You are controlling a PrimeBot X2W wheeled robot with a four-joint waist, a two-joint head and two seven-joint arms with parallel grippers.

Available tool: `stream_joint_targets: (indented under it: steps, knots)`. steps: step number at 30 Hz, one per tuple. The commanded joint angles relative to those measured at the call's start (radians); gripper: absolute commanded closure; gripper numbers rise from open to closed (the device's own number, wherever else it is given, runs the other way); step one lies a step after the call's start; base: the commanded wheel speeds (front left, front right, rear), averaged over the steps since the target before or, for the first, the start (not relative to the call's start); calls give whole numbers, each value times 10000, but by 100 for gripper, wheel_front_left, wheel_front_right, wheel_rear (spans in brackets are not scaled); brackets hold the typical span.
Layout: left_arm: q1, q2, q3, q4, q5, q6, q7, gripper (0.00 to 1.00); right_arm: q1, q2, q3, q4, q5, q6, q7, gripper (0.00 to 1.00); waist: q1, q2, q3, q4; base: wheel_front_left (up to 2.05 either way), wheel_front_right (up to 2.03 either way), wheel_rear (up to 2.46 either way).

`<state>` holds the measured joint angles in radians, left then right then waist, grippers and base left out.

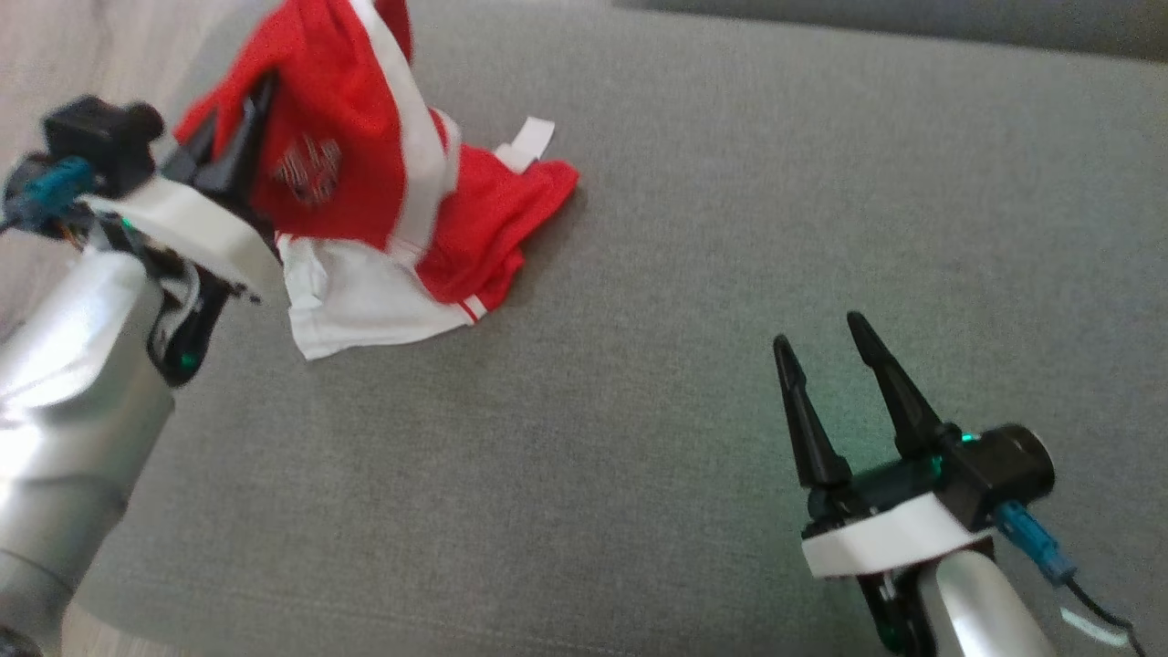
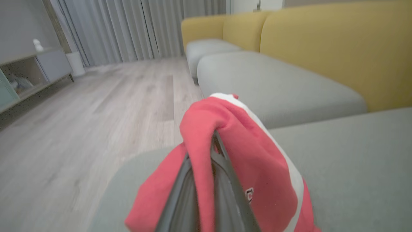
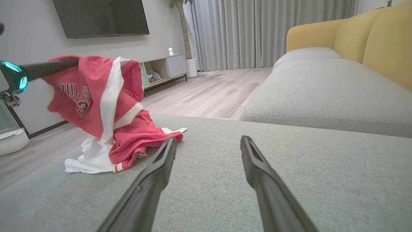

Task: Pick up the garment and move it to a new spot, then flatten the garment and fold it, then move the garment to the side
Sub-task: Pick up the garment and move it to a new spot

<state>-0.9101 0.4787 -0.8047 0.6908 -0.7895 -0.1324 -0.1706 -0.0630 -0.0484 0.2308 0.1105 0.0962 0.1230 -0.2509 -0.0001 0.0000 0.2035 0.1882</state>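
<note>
The garment [image 1: 365,173] is a red jersey with white stripes and a white hem. Its upper part is lifted off the grey cushion [image 1: 639,319] while its lower part still rests there. My left gripper [image 1: 239,123] is shut on the garment's red cloth at the upper left. In the left wrist view the garment [image 2: 257,167] drapes over the closed fingers. From the right wrist view the garment [image 3: 106,106] hangs from my left gripper [image 3: 69,62] at the left. My right gripper [image 1: 826,333] stands open over bare cushion at the lower right, far from the cloth, open also in its own view [image 3: 207,141].
The grey cushion's front edge drops to a wooden floor [image 3: 209,93] on the left. A yellow sofa back [image 3: 370,42] and another grey seat [image 3: 322,93] lie beyond. A low cabinet [image 3: 164,67] and curtains [image 3: 257,32] stand by the far wall.
</note>
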Motion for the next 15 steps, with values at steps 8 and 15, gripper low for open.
stream_joint_targets:
  steps: [8,15]
  knots:
    - [-938,528,701,-1961,393,87,-745,100,450,-18,24,-303,271,77,-109,0,1,0,-1312,29,0,0,0]
    - [-560,615,9,-3931,592,164,96,100,469,-18,-377,-496,414,77,-109,0,1,0,-1452,-597,0,0,0]
